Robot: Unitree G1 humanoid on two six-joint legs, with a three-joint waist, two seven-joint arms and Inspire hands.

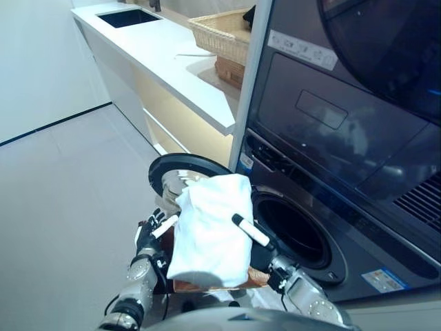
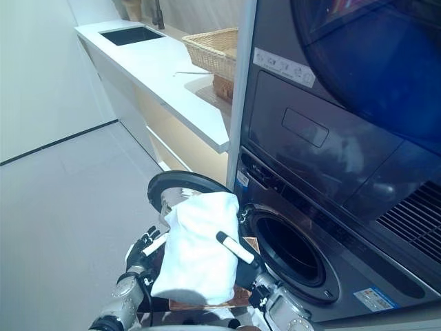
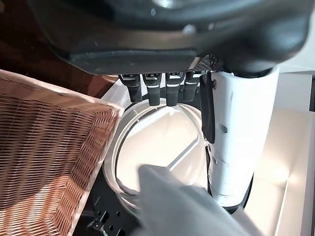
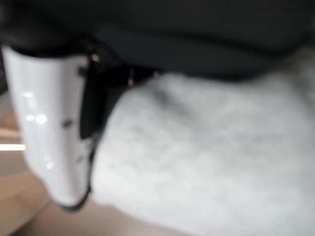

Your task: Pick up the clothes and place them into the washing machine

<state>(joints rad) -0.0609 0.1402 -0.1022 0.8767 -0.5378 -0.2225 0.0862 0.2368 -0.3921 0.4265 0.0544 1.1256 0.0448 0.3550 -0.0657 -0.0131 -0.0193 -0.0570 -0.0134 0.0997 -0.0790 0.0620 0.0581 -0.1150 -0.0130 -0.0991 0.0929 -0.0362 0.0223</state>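
A white cloth [image 1: 207, 234] hangs in front of the washing machine's round opening [image 1: 295, 233]. My right hand [image 1: 260, 252] is shut on the cloth from the right, its white-covered thumb lying across the fabric; in the right wrist view the cloth [image 4: 211, 147] fills the space beside the thumb. Under the cloth sits a brown wicker basket [image 3: 44, 147], mostly hidden in the eye views. My left hand [image 1: 150, 231] is open at the basket's left side, empty, with its fingers [image 3: 157, 91] pointing at the machine's open door [image 1: 180, 172].
The door stands swung out to the left of the drum. A second machine [image 1: 358, 76] is stacked above. To the left runs a white counter [image 1: 165, 69] with a sink [image 1: 127, 17] and another wicker basket [image 1: 220, 31]. Grey floor [image 1: 62, 207] lies to the left.
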